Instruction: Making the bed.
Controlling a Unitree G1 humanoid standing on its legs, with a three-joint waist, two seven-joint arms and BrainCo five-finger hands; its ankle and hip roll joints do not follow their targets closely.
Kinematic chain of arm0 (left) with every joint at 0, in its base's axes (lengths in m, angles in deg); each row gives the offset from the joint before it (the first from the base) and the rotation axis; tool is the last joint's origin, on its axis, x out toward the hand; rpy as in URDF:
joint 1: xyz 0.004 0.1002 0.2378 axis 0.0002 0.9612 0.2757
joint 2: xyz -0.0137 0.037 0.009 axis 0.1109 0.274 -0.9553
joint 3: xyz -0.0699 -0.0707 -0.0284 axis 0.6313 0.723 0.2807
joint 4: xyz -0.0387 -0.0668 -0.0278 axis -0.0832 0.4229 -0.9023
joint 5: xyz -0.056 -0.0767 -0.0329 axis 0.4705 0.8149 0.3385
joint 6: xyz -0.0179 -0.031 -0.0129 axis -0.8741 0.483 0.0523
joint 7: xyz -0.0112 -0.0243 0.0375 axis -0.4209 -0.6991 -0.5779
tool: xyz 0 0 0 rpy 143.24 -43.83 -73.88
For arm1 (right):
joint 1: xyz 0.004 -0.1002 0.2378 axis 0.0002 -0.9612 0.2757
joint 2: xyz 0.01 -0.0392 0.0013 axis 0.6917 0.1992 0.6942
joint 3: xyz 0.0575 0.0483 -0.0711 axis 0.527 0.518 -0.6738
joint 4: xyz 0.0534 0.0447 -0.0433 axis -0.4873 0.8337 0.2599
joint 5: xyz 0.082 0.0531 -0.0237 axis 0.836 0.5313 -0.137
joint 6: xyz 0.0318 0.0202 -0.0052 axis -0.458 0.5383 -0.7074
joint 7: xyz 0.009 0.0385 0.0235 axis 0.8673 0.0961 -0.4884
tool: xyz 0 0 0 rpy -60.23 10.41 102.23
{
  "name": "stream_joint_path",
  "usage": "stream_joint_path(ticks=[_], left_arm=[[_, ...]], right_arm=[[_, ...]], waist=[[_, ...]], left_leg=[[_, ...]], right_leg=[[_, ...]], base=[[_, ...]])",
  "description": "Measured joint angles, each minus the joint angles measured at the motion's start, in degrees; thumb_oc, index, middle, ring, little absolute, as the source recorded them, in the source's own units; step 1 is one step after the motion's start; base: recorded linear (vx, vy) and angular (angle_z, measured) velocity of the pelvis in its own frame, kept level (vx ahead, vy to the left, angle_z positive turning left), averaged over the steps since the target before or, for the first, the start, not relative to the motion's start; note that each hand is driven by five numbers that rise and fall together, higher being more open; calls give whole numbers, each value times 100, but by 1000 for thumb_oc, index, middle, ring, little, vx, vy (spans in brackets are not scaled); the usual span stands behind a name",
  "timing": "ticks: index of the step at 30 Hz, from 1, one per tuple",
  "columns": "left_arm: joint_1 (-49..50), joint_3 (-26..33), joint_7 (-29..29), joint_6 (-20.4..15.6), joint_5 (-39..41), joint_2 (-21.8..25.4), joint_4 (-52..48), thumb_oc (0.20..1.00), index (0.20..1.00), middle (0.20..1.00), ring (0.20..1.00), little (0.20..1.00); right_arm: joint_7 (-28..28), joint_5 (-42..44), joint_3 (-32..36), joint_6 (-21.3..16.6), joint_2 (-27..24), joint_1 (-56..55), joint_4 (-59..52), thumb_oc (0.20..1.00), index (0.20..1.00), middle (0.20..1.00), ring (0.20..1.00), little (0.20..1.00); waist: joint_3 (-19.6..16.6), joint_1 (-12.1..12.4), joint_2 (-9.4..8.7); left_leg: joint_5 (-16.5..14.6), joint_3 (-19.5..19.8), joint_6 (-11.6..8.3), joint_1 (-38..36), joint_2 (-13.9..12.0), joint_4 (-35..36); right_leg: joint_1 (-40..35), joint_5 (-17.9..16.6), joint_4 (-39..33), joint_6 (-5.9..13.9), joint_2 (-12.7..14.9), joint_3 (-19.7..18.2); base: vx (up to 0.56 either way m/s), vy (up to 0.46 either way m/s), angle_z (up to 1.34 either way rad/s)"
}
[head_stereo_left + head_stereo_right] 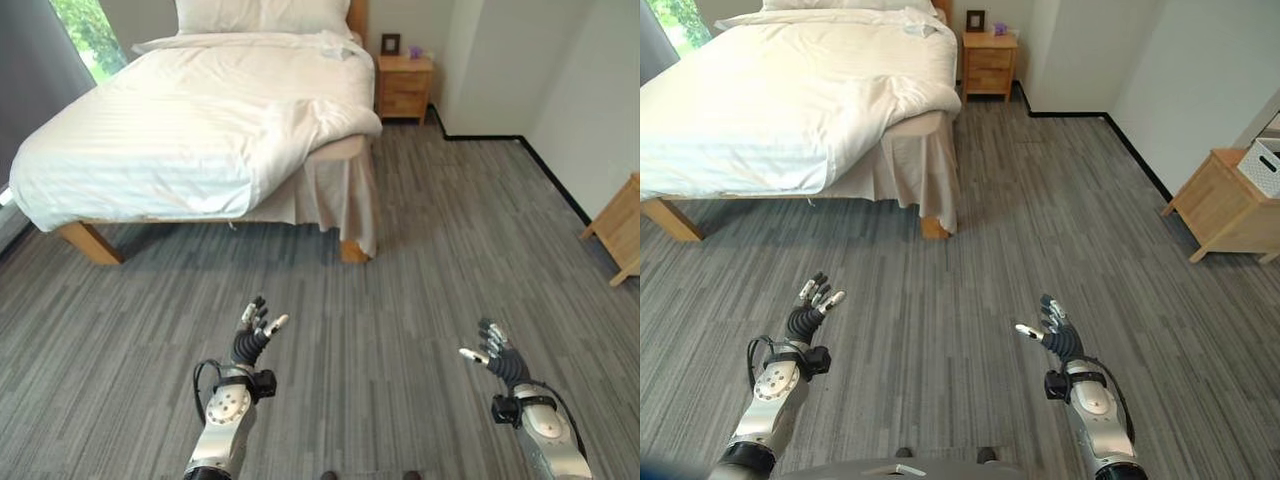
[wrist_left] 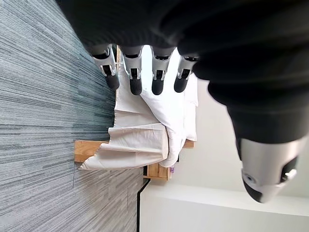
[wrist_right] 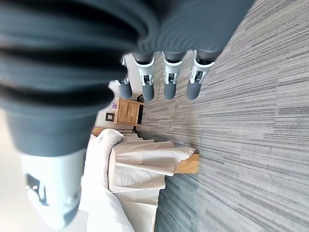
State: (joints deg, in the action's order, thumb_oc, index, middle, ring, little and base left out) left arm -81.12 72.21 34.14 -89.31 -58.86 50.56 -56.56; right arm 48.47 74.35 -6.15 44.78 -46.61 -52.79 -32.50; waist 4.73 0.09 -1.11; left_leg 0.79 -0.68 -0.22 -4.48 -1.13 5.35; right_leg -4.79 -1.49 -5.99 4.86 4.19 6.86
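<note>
Left fingers (image 2: 136, 72): straight and relaxed in your left wrist view, dark tips lined up, nothing between them and the thumb.
Right fingers (image 3: 169, 77): the same on the other side, extended and loose, holding nothing.
Left hand (image 1: 252, 340): raised over the grey floor (image 1: 400, 300), well short of the bed (image 1: 200, 130) and touching nothing.
Right hand (image 1: 497, 355): level with the left one, also well apart from the bed.
Duvet (image 1: 190, 125): white, spread across most of the bed, but bunched and folded back at the near corner closest to you; its hanging edge runs unevenly along the foot.
Bed skirt (image 1: 335, 195): exposed under that rumpled corner, with a wooden leg showing below it.
Pillow (image 1: 265, 15): lying at the head of the bed, by the headboard.
Progress: judged early. You have yet to reach the bed; the corner seems to need pulling out and smoothing, and the edges squaring.
Nightstand (image 1: 404, 85): beside the head of the bed, a small picture frame on top.
Right eye view extra: a second wooden cabinet (image 1: 1225, 205) against the wall far from the bed, shown almost whole with a white basket (image 1: 1265, 165) on it.
Wrist views extra: the open fingers of each hand up close, with the draped corner of the bed beyond.
</note>
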Motion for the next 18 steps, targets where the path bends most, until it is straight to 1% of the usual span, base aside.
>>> stream_joint_path(ticks=[7,10,11,12,13,14,15,16,17,18], left_arm=[[-79,50,65,-2,-14,72,-14,1000,1000,1000,1000,1000],[-80,58,84,-2,-7,75,-16,1000,1000,1000,1000,1000],[-94,57,86,-2,-6,74,-16,1000,1000,1000,1000,1000],[-161,43,85,-2,-1,73,-14,1000,1000,1000,1000,1000],[-247,30,83,-1,-9,84,-13,1000,1000,1000,1000,1000],[-330,28,78,-2,-13,132,-14,1000,1000,1000,1000,1000],[-403,28,82,-1,-12,196,-16,1000,1000,1000,1000,1000],[-565,66,103,0,-11,231,-12,1000,1000,1000,1000,1000],[-677,66,127,1,-5,223,-14,1000,1000,1000,1000,1000],[-830,-171,58,65,-15,233,-15,1000,1000,1000,1000,1000]], right_arm=[[3,0,-181,2,22,210,-2,1000,1000,1000,1000,1000],[7,0,-226,11,25,278,-2,1000,1000,1000,1000,1000],[14,-1,-249,13,21,340,0,1000,1000,1000,1000,1000],[18,-5,-269,23,15,433,48,1000,1000,1000,1000,1000],[25,-5,-266,30,4,507,50,1000,1000,1000,1000,1000],[35,-5,-269,33,-2,627,49,1000,1000,1000,1000,1000],[42,-3,-326,30,83,677,38,1000,1000,1000,1000,1000],[110,1,-331,25,188,793,60,1000,1000,1000,1000,1000],[160,9,-357,21,173,898,36,1000,1000,1000,1000,1000],[127,0,-521,81,50,899,22,1000,1000,1000,1000,1000]], waist=[[80,14,-105],[84,15,-122],[87,14,-126],[131,0,-95],[220,-16,-36],[337,-5,18],[414,-41,-16],[614,-69,-133],[743,-123,-151],[938,-129,211]], left_leg=[[7,-82,17,192,28,-1],[12,-163,40,263,73,-1],[-8,-187,77,264,138,1],[-35,-232,155,269,142,28],[-10,-265,191,273,108,-2],[37,-335,222,287,19,-2],[14,-383,278,394,123,-92],[-239,-566,518,720,313,-737],[-446,-704,815,1003,430,-1302],[-907,-738,810,1196,317,-1827]], right_leg=[[243,-96,25,37,20,-99],[341,-126,30,68,59,-151],[358,-144,38,98,103,-194],[571,-102,428,168,113,-219],[853,-74,925,208,89,-226],[1217,-22,1561,256,76,-223],[1467,-47,2025,319,91,-184],[1915,-44,2835,325,259,-190],[2232,-83,3422,423,413,-219],[3046,-347,5083,605,425,-276]], base=[[1,83,-7],[4,100,-11],[-34,217,-22],[-40,184,-24],[-145,206,-30],[-130,187,-20],[-111,239,-15],[-12,131,0],[63,114,-7],[75,68,3]])
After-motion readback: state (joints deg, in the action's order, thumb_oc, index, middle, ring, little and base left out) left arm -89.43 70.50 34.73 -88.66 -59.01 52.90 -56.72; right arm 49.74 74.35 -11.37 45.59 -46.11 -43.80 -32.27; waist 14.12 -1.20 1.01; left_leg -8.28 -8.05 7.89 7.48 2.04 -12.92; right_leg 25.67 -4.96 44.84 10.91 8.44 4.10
